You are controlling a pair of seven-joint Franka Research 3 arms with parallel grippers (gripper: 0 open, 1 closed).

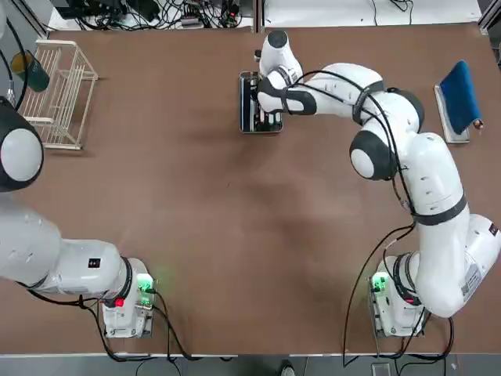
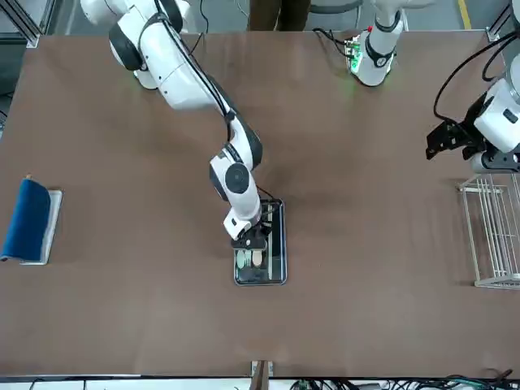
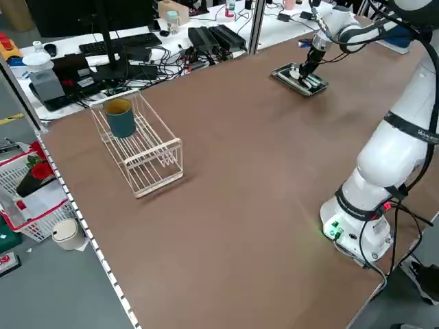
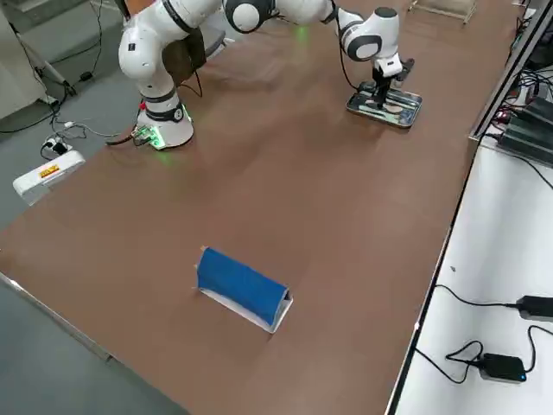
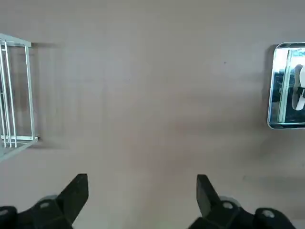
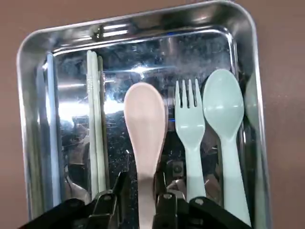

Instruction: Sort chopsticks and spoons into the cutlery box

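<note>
Right claw: the right claw (image 6: pixel 137 200) is down inside the small shiny rectangular metal cutlery box (image 6: pixel 33 43), its black fingers (image 6: pixel 110 202) set narrowly either side of the handle of a pale pink plastic spoon (image 6: pixel 145 126) — whether they pinch it or have just let go, I cannot tell.
Left claw: the left claw (image 5: pixel 142 193) hangs spread wide and empty above bare brown counter (image 1: pixel 196 235), on the side of the white wire rack (image 1: pixel 61 94), well apart from the box.
Cutlery box: sits far across the counter, stiff, shiny, probably light enough to skid if nudged sideways.
Spoons: the pink one lies in the box with its bowl toward the far wall; a pale mint plastic spoon (image 6: pixel 224 119) lies two places over, against the box wall, with a pale mint plastic fork (image 6: pixel 189 126) between them.
Chopsticks: thin pale sticks (image 6: pixel 94 138) lie lengthwise in the box, just beside the pink spoon.
Handling, spoons: light, rigid, smooth plastic, likely slippery; best taken across the narrow handle near mid-length, where it balances, never on the rounded bowl.
Handling, chopsticks: thin, stiff, inclined to roll; pinch both together near the middle, with gentle force.
</note>
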